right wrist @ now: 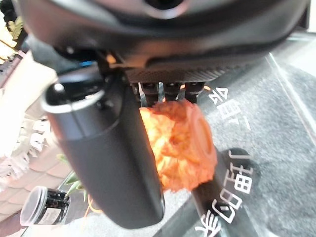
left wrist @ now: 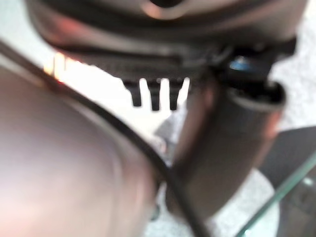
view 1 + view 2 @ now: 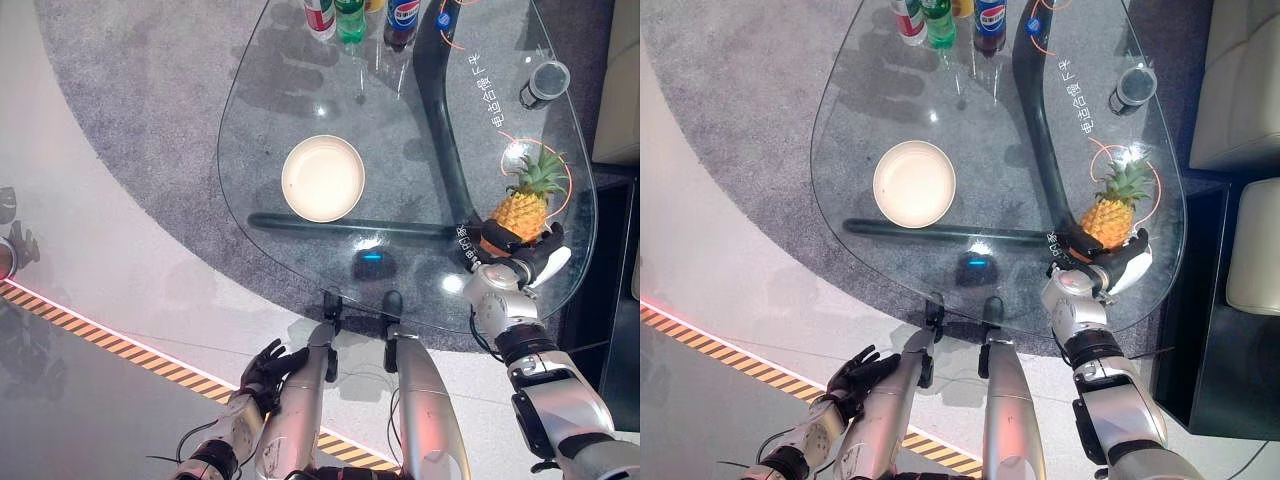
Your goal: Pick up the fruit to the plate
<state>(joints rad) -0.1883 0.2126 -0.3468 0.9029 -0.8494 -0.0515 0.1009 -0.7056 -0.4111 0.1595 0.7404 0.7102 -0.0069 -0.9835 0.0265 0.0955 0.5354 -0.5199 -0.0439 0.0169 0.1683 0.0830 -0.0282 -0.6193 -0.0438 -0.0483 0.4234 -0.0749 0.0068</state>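
A pineapple (image 3: 522,210) with a green crown lies on the right side of the glass table (image 3: 300,90), near its front edge. My right hand (image 3: 528,256) is at the fruit's base, dark fingers curled over it and the white-covered thumb on the other side. In the right wrist view the orange pineapple (image 1: 180,143) sits between the thumb (image 1: 108,163) and the fingers. An empty cream plate (image 3: 323,178) stands at the table's middle, well left of the fruit. My left hand (image 3: 266,366) hangs low below the table edge, its fingers relaxed and holding nothing.
Several drink bottles (image 3: 350,18) stand at the table's far edge. A dark jar (image 3: 545,82) with a clear lid sits at the far right. A beige sofa (image 3: 1240,90) borders the table on the right. Yellow-black striped tape (image 3: 120,345) runs across the floor.
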